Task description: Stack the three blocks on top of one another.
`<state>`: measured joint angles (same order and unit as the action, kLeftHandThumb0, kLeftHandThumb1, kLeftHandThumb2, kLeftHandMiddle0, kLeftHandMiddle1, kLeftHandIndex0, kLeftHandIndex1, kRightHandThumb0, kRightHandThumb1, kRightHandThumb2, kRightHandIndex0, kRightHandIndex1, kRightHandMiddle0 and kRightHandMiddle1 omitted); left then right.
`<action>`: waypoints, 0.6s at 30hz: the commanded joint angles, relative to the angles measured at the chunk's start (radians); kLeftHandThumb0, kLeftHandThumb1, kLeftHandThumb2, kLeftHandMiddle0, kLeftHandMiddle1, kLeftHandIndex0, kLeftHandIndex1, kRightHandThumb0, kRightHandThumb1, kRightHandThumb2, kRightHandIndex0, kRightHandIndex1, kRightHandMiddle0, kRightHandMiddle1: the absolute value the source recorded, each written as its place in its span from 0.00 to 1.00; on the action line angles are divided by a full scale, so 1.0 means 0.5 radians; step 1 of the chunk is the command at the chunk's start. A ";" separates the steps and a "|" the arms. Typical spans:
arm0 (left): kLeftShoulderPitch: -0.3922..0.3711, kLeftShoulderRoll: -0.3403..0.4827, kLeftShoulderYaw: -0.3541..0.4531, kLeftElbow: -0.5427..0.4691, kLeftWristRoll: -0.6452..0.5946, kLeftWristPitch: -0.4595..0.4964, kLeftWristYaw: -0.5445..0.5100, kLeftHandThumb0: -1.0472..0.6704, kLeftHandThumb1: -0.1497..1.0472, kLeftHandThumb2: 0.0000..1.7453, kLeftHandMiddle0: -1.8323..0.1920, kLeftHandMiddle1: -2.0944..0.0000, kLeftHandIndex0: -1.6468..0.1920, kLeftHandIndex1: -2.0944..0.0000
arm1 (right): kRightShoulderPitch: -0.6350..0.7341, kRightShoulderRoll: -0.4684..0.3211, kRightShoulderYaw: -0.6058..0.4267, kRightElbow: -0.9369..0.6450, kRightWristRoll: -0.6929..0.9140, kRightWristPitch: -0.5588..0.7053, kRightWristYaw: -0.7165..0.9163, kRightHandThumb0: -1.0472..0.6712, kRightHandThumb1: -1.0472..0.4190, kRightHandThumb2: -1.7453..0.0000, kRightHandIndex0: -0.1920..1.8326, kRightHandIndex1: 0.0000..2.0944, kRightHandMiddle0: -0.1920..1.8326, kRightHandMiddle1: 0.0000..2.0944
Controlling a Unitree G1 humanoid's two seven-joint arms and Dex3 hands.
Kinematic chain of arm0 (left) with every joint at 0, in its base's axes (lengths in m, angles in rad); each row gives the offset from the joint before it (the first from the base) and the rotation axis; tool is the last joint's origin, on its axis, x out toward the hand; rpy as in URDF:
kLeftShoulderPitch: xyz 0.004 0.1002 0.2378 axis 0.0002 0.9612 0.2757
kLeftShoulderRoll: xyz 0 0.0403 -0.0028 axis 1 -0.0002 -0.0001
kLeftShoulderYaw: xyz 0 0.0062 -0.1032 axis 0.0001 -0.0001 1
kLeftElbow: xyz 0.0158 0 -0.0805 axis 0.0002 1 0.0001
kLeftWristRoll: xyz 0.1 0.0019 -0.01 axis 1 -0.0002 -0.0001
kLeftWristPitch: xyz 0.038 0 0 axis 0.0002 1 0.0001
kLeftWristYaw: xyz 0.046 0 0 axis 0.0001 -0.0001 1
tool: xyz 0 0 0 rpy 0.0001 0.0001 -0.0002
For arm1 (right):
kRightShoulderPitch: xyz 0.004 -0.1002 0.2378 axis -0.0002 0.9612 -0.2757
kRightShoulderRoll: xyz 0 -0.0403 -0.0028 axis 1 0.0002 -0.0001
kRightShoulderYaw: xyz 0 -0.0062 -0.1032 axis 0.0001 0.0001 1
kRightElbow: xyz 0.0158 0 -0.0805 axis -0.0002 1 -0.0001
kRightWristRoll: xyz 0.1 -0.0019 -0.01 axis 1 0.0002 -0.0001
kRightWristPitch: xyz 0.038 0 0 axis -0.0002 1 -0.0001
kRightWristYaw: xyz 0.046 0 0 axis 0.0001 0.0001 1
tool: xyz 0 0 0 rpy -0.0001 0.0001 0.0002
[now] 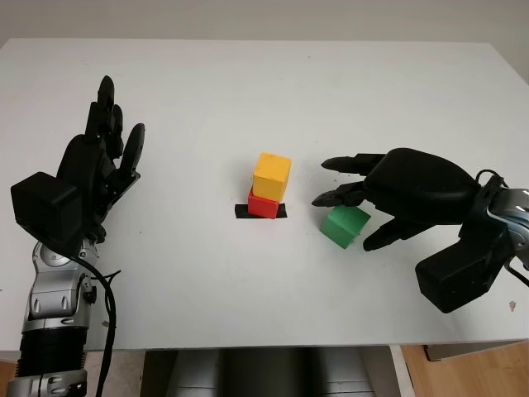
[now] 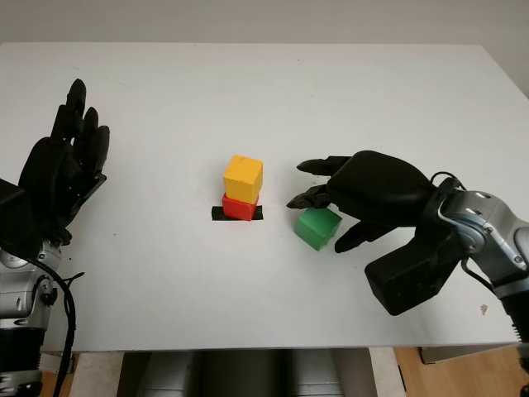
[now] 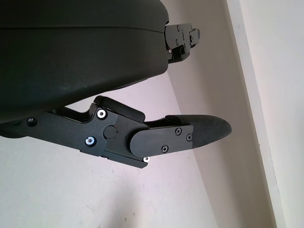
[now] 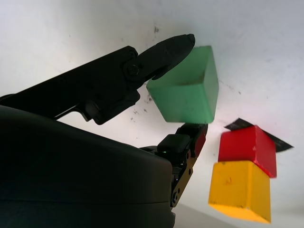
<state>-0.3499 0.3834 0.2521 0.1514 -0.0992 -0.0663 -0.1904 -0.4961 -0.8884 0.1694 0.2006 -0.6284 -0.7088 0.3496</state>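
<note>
A yellow block sits on a red block, which stands on a black tape mark at the table's middle. Just right of this stack a green block stands on the table. My right hand reaches in from the right and is still open, with its fingers around the green block. My left hand is open, held up over the table's left side, far from the blocks.
The white table stretches wide behind and around the stack. Its front edge runs close below the arms. A wall rises past the table's far edge.
</note>
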 commanded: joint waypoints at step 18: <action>0.020 0.007 -0.015 0.043 0.042 -0.099 -0.008 0.23 1.00 0.31 0.99 0.97 0.98 0.98 | -0.094 0.083 -0.024 0.223 0.218 -0.019 -0.078 0.38 0.10 0.97 0.33 0.04 0.37 0.58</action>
<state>-0.3487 0.3832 0.2473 0.1679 -0.0795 -0.1015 -0.1938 -0.5257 -0.8583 0.1694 0.3094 -0.5474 -0.7409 0.2962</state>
